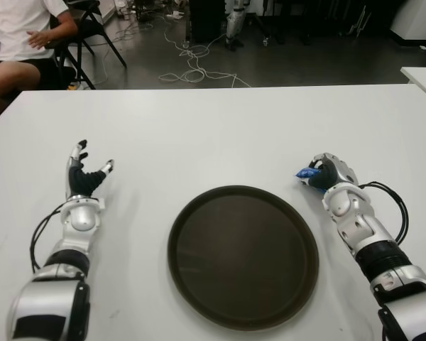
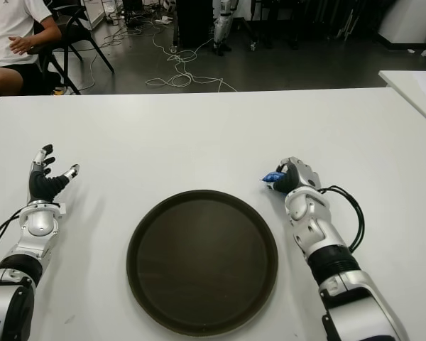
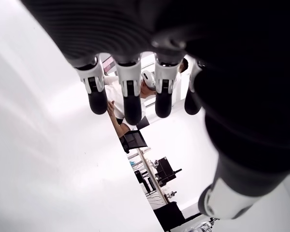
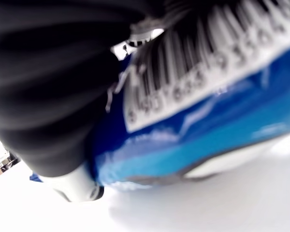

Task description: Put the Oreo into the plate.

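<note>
A blue Oreo packet (image 1: 306, 172) pokes out of my right hand (image 1: 325, 172), whose fingers are curled around it just right of the plate's far rim. Close up, the right wrist view fills with the packet (image 4: 193, 111), its barcode showing, low over the white table. The round dark brown plate (image 1: 243, 254) lies in front of me at the table's middle with nothing on it. My left hand (image 1: 85, 170) shows left of the plate, fingers spread and holding nothing.
The white table (image 1: 213, 128) stretches far ahead of both hands. A person (image 1: 18, 35) sits on a chair past the table's far left corner. Cables (image 1: 192, 67) lie on the dark floor beyond. A second white table's corner (image 1: 422, 74) shows at far right.
</note>
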Available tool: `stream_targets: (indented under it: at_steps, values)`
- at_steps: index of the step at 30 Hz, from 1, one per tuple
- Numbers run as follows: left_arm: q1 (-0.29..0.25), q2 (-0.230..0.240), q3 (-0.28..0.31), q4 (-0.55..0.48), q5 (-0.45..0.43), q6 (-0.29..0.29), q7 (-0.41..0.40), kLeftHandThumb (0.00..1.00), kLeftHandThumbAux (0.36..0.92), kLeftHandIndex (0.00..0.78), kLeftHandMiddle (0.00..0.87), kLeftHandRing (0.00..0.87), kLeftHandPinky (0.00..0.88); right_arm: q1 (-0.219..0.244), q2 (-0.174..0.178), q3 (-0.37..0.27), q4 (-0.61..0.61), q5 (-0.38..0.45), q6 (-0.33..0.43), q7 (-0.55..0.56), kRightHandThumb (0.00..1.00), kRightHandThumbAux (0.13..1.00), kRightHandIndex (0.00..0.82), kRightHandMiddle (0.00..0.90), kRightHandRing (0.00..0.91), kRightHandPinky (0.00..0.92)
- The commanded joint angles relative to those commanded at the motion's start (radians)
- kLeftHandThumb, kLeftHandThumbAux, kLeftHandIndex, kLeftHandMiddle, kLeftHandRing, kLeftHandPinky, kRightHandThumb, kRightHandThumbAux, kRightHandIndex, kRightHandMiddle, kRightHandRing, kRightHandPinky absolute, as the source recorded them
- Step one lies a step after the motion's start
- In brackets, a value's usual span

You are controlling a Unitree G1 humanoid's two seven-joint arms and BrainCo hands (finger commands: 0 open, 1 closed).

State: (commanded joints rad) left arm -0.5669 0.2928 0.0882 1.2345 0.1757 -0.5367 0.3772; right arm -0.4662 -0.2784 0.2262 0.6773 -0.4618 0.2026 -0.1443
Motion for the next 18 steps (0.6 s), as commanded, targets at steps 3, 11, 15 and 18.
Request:
stream_targets:
  at_steps: [3,11,15,18]
  values:
    - [0.0,-0.001,0.001,0.0,-0.002,-0.001,-0.002,0.0,0.782,0.073,0.118,0.1,0.081,0.002,0.005,-0.019,0.006,0.025,-0.046,-0.007,0.33,0.834,0.69,0.809,0.813,0.803]
    - [-0.004,-0.004,0.005,0.003,-0.006,0.008,-0.005,0.0,0.779,0.065,0.112,0.094,0.081,-0.058,0.048,-0.094,0.075,0.134,-0.216,-0.027,0.269,0.866,0.741,0.832,0.829,0.824]
    - [-0.006,-0.006,0.003,0.004,-0.004,0.013,0.0,0.0,0.783,0.063,0.106,0.088,0.076,-0.073,0.068,-0.135,0.037,0.195,-0.245,-0.011,0.239,0.866,0.76,0.844,0.841,0.834]
    - [-0.007,-0.007,0.003,0.004,-0.002,0.016,0.003,0.0,0.784,0.061,0.1,0.083,0.068,-0.073,0.084,-0.162,0.005,0.241,-0.253,0.014,0.213,0.868,0.771,0.852,0.848,0.838]
